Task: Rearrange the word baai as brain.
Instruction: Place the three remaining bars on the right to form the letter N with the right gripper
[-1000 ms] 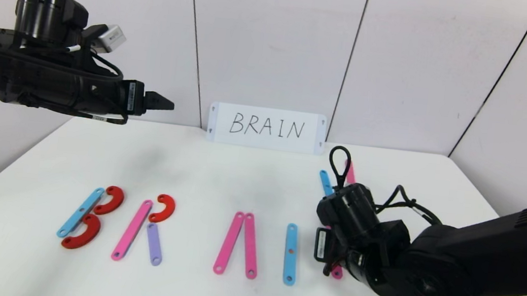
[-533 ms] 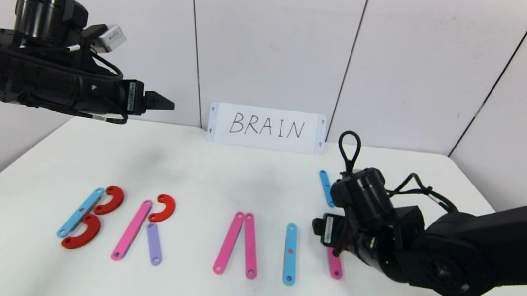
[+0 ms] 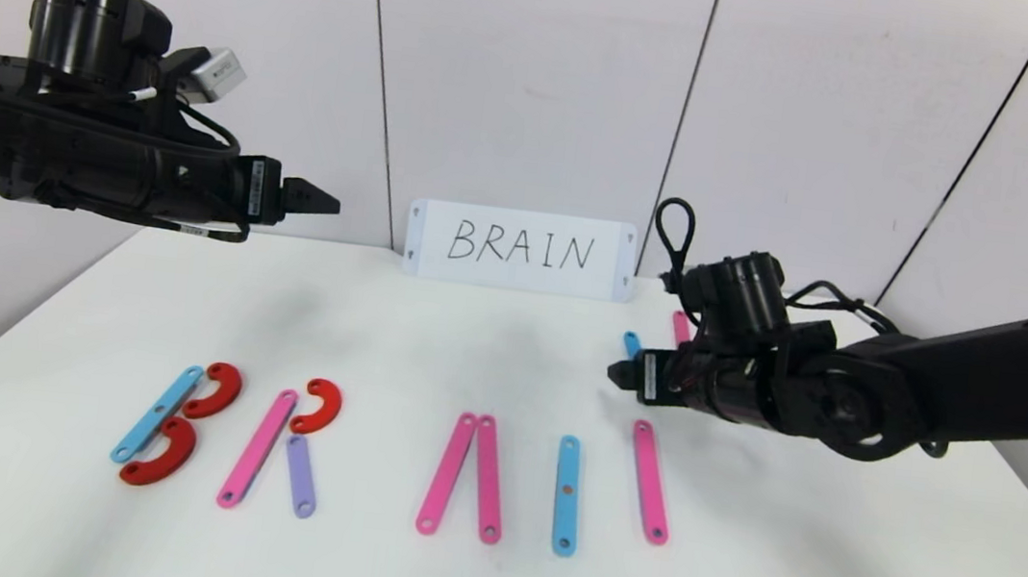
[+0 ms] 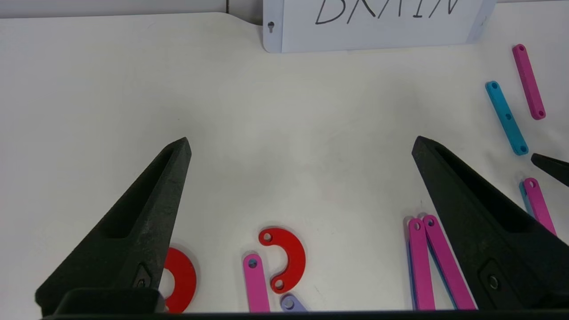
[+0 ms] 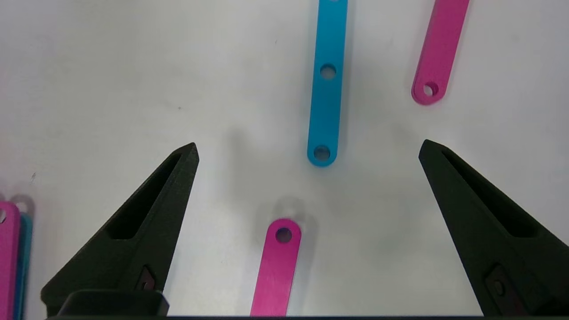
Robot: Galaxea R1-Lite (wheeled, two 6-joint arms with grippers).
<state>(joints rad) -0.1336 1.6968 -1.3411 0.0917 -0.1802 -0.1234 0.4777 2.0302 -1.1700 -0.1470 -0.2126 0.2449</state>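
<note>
The word lies along the table's front in the head view: a blue strip [image 3: 157, 412] with two red half-rings [image 3: 217, 389], a pink strip [image 3: 258, 447] with a red half-ring [image 3: 319, 405] and a purple strip [image 3: 300, 475], two pink strips [image 3: 466, 476] leaning together, a blue strip [image 3: 566, 495], and a pink strip [image 3: 651, 480] at the right end. My right gripper [image 3: 618, 375] is open and empty, raised above and behind that last pink strip [image 5: 275, 271]. My left gripper [image 3: 330, 203] is open, parked high at the left.
A white card [image 3: 520, 249] with black handwriting stands at the table's back. A spare blue strip [image 3: 632, 344] and a spare pink strip [image 3: 681, 327] lie behind my right gripper; they also show in the right wrist view as blue [image 5: 328, 84] and pink [image 5: 440, 49].
My right gripper has lifted off the table and drawn back, leaving the pink strip lying flat to the right of the blue strip. The left arm has not moved.
</note>
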